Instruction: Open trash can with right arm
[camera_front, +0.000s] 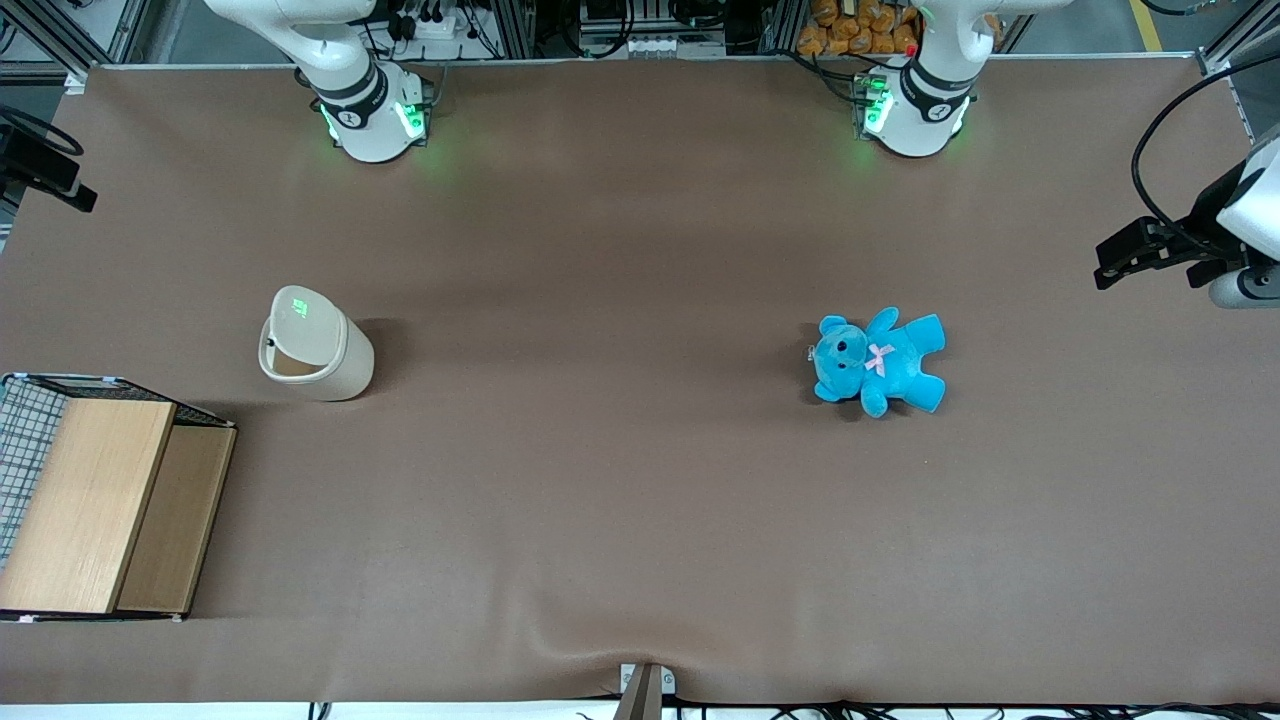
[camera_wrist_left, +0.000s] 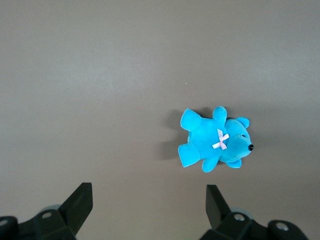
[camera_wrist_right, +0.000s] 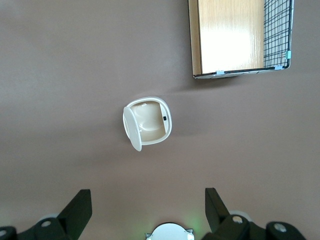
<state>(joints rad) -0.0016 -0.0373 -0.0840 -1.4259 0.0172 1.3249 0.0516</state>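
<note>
Trash can (camera_front: 315, 345) is seen standing upright on the brown table (camera_front: 620, 500), toward the working arm's end, with its lid (camera_front: 303, 325) already swung up and tilted back. From the right wrist view the lid (camera_wrist_right: 132, 129) is shown raised on edge beside the mouth, and the cream interior is exposed. The opening step is therefore judged to be done; nothing further appears to be required beyond keeping the arm clear of the can.

The gripper (camera_wrist_right: 145, 212) of the right arm (camera_front: 340, 80) is held high above the trash can (camera_wrist_right: 148, 120), well apart from it, looking straight down. Its two black fingers (camera_wrist_right: 77, 210) are spread wide and nothing is held between them.

Inside the trash can no contents can be made out: only the pale inner wall and a small dark mark near the rim are visible. A wire basket (camera_front: 30, 440) with wooden top panels (camera_front: 90, 500) is set nearer to the front camera than the trash can, at the table's edge; what it holds is hidden by the panels. A blue teddy (camera_front: 878, 360) is lying on the table toward the parked arm's end, well apart from both containers.
</note>
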